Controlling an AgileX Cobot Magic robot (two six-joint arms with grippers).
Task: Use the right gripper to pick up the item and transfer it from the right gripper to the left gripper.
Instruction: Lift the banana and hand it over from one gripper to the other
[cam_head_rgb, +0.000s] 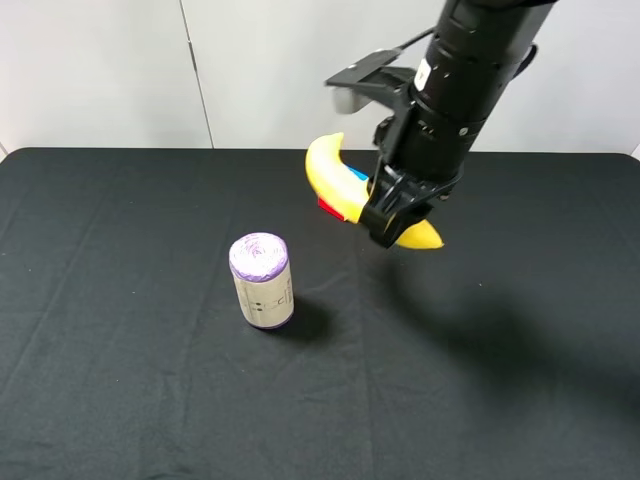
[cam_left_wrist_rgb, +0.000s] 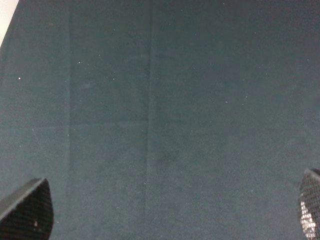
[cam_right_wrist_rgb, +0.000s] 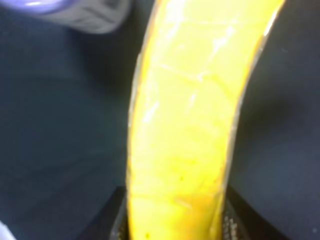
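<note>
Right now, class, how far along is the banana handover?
Done: the right end effector is shut on the banana, which looks lifted off the table. In hand: holding it up, ready to pass. Left: the whole transfer; the left end effector is open, out of the high view, with only table showing between its jaws.

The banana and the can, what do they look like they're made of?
Banana: probably plastic, a toy; smooth yellow skin with glossy streaks in the right wrist view. Can: pale matte printed label, likely paper, under a purple swirled top; the body beneath cannot be told.
</note>
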